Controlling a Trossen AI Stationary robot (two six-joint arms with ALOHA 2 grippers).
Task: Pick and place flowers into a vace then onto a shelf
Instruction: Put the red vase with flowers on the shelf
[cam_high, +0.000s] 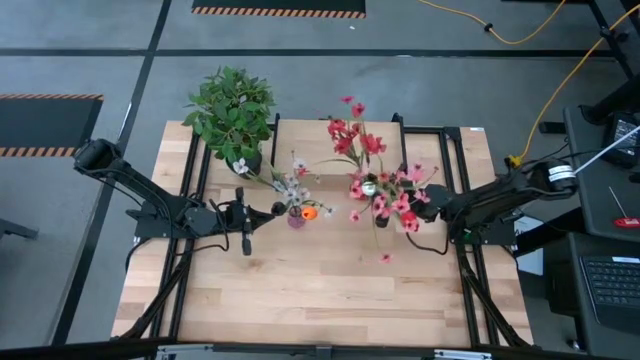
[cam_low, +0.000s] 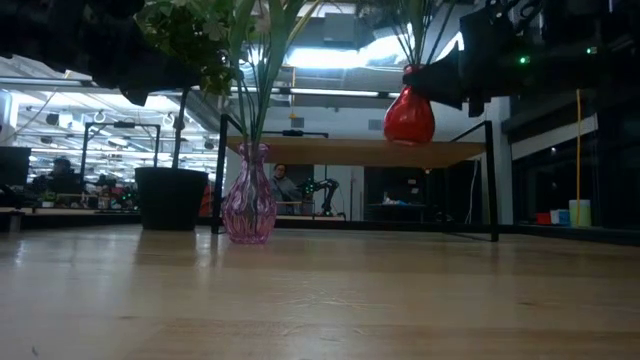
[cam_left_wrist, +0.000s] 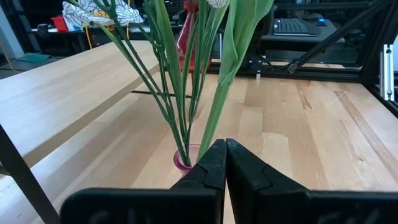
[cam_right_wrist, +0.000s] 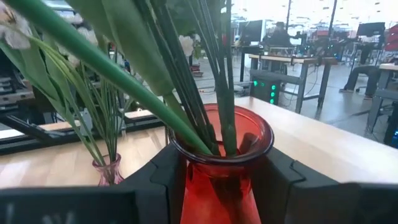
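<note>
Landmark: the pink glass vase (cam_low: 249, 195), standing upright on the table (cam_high: 300, 290) near its middle.
Pink vase contents: thin green stems rise from its mouth, with small white and orange blooms (cam_high: 300, 195) spread above it in the high view.
Left pincer (cam_high: 275, 209): fingers pressed together with nothing between them, tips just beside the pink vase on the left arm's side; in the left wrist view the closed tips (cam_left_wrist: 225, 155) point at the vase mouth (cam_left_wrist: 186, 158).
Right pincer (cam_high: 425, 205): clamped on the red vase (cam_right_wrist: 221, 162), one dark finger against each side of its body, on the far side of the pink vase from the left arm.
Red vase: held upright, its round body (cam_low: 409, 117) at the height of the shelf board; whether its base touches the board I cannot tell.
Flowers in red vase: long green stems (cam_right_wrist: 205, 106) stand in its mouth, and pink and red blooms (cam_high: 385, 195) fan out above it in the high view.
Shelf (cam_low: 350, 152): light-wood board on thin black legs, behind the pink vase in the low view.
Potted plant (cam_high: 232, 108): bushy green leaves in a black pot (cam_low: 171, 197), beside the pink vase toward the table's back edge.
Outer bloom (cam_high: 385, 258): a single pink one leans out from the red vase's bouquet, in front of the red vase and well apart from the pink vase.
</note>
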